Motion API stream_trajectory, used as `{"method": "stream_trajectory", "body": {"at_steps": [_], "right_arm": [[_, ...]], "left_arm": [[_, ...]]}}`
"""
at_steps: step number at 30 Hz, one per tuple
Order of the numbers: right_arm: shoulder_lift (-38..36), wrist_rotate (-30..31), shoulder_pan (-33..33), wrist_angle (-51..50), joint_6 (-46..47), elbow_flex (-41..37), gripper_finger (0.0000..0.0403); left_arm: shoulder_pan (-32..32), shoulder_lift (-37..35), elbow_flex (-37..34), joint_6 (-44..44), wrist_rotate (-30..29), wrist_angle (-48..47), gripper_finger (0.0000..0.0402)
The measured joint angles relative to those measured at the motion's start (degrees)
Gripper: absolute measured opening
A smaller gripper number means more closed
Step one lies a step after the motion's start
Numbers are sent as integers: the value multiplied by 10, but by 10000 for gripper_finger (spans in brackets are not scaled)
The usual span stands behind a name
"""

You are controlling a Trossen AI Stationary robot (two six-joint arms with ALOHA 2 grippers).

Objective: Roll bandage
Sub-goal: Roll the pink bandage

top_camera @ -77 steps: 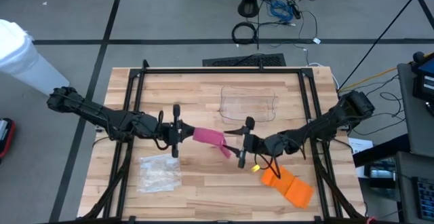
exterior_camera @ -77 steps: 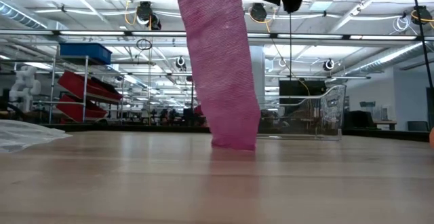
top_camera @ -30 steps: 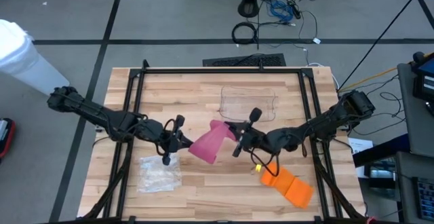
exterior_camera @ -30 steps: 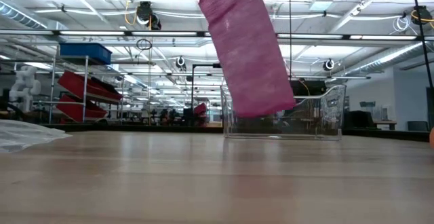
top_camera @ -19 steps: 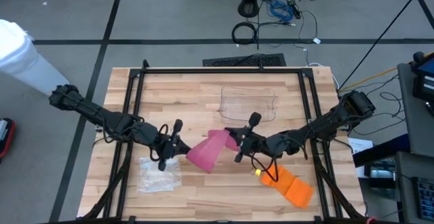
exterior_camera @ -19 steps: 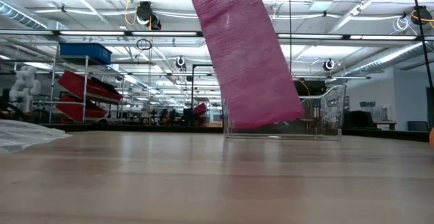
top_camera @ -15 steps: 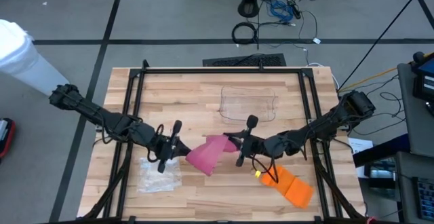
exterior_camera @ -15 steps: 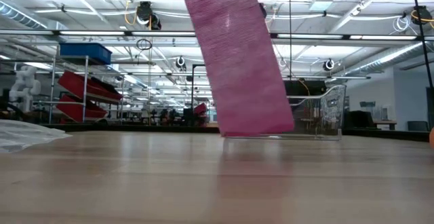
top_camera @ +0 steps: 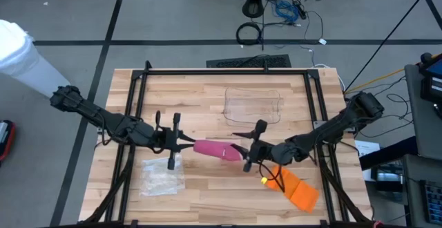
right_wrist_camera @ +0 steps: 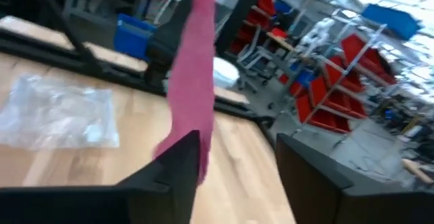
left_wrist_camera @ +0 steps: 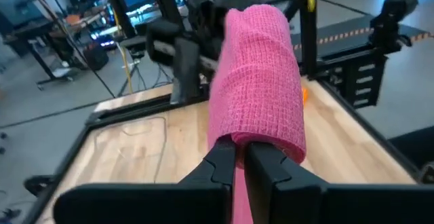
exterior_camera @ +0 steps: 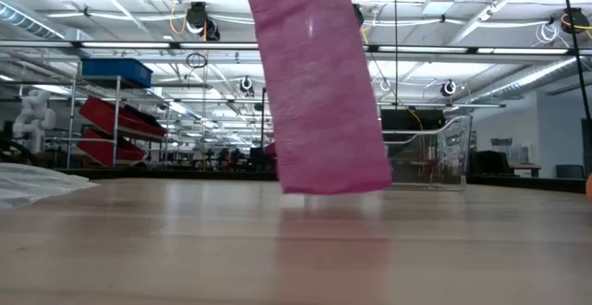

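At the table's near edge, on the right side, an orange packet (top_camera: 295, 188) lies flat on the wooden table (top_camera: 207, 97), with a small yellow piece (top_camera: 263, 180) just beside its upper corner. On the near left lies a crumpled clear plastic bag (top_camera: 162, 175), which also shows in the right wrist view (right_wrist_camera: 61, 119) and as a pale heap at the edge of the low view (exterior_camera: 32, 183).

Just beyond these, over the middle of the table, the pink bandage (top_camera: 215, 149) is stretched between the two arms. The left gripper (top_camera: 174, 141) comes in from the left; in its wrist view its two fingers (left_wrist_camera: 220, 164) are pressed nearly together, clamping the roll end of the bandage (left_wrist_camera: 261, 95), whose wound layers bulge above the fingertips. The right gripper (top_camera: 250, 147) meets the bandage's other end from the right; its fingers (right_wrist_camera: 178, 157) stand wide apart, and the loose strip (right_wrist_camera: 190, 68) hangs past one of them, so I cannot tell whether it has any hold on the fabric.

In the low view the strip (exterior_camera: 319, 83) hangs broad in front of the camera, its lower edge close above the tabletop, hiding part of what stands behind it.

Farther back sits a clear plastic container (top_camera: 253, 105), well apart from the grippers and partly covered in the low view (exterior_camera: 427, 160) by the bandage.
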Motion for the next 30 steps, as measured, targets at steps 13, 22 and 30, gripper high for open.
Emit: {"method": "stream_trajectory", "body": {"at_steps": [13, 22, 30], "right_arm": [[-66, -80, 8, -35, 32, 0, 206], [-62, -218, -56, -33, 186, 0, 208], [-39, -287, -93, -14, 271, 0, 208]], "left_arm": [[19, 0, 0, 1, 3, -31, 17], [36, 0, 0, 9, 4, -30, 17], [66, 0, 0, 11, 13, -38, 17]]}}
